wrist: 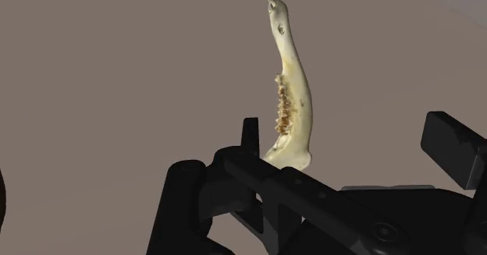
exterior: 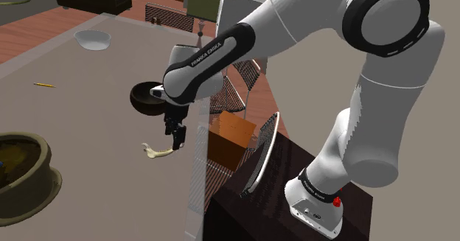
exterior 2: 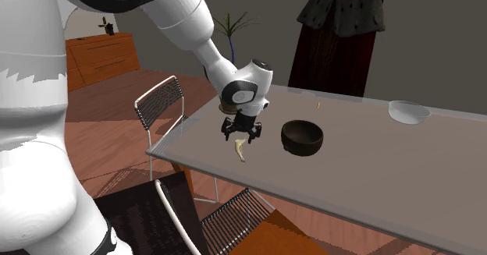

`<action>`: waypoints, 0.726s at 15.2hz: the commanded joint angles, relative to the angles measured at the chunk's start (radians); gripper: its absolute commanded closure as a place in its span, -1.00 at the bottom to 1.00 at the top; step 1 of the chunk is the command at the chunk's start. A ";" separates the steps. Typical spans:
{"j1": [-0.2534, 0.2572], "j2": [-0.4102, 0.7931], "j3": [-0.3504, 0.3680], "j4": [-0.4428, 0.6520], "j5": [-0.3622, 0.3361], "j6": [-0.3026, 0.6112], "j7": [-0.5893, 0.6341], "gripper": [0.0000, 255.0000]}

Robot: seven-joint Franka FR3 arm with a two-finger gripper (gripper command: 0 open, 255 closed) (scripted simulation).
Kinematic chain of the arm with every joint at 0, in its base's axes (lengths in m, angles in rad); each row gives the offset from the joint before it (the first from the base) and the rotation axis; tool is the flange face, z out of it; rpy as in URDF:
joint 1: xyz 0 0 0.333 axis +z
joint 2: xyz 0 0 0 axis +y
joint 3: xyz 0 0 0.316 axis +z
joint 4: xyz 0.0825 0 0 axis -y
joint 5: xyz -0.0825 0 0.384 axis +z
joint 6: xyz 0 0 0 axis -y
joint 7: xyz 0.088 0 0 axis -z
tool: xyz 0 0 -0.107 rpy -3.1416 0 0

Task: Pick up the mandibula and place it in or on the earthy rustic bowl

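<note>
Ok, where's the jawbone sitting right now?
The jawbone lies on the table just below the gripper, left of the dark bowl in the second exterior view.

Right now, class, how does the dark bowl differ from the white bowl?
Colour: the dark bowl is deep brown, the white bowl plain white. Shape: the dark bowl looks deeper and rounder, the white bowl shallower. Place: the dark bowl sits close to the jawbone, the white bowl far off along the table. Both stand upright on the grey table, open side up.
</note>
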 commanded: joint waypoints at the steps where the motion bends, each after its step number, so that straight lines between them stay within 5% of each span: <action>1: 0.002 0.022 0.006 -0.005 0.010 0.027 -0.009 -1.00; 11: 0.005 0.050 0.013 -0.005 0.021 0.056 -0.016 -1.00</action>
